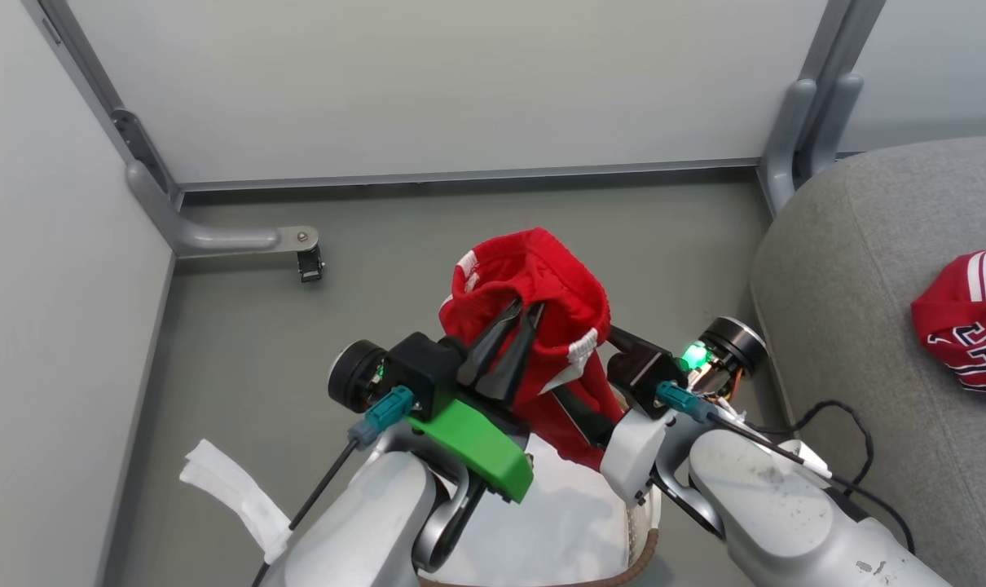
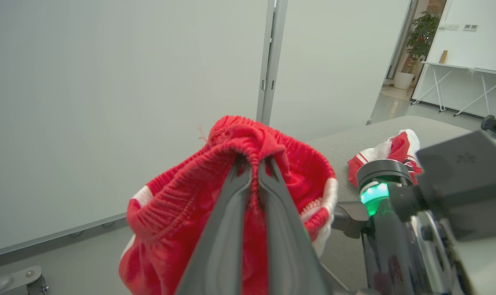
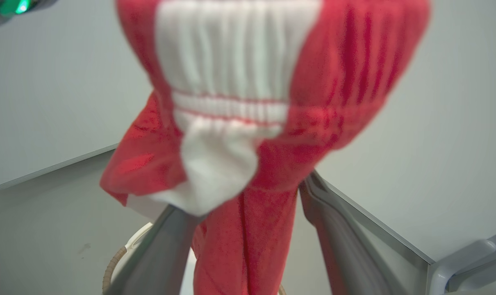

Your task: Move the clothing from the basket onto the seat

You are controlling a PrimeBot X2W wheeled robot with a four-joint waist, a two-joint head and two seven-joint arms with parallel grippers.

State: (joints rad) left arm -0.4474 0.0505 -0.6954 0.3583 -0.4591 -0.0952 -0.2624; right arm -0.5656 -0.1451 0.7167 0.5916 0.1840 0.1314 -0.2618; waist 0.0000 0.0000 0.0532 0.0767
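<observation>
Below the two pairs of fingers sits the basket [image 1: 644, 512], its brown woven rim [image 3: 110, 266] peeping out beneath the right fingers [image 3: 338, 237]. Inside it lies a flat white sheet [image 1: 558, 505]. The red shorts [image 1: 542, 285] are lifted above it. The left fingers [image 1: 493, 342] are closed tight on a fold of the ribbed waistband, which bunches up over their tips, and the rest of the cloth hangs down from there. I cannot tell whether the lower end reaches into the basket, as the arms hide it. The right fingers stand spread wide on either side of the hanging leg of the shorts, and they do not appear to pinch it. The shorts are bright red knit with white trim at the waist and a white panel facing the right fingers. Well off to the right of the right fingers is the grey seat [image 1: 851, 326], and the red jersey [image 1: 970, 322] lies crumpled on it, showing white stripes and dark white-edged letters. Beyond the fingertips the grey floor [image 1: 297, 350] runs to pale partition walls [image 1: 460, 81] in grey metal frames. A bracket foot with a small caster [image 1: 308, 262] lies ahead of the left fingers and to their left. Far past the seat, a white desk [image 2: 457, 67] and a potted plant [image 2: 422, 39] stand in the open room.
</observation>
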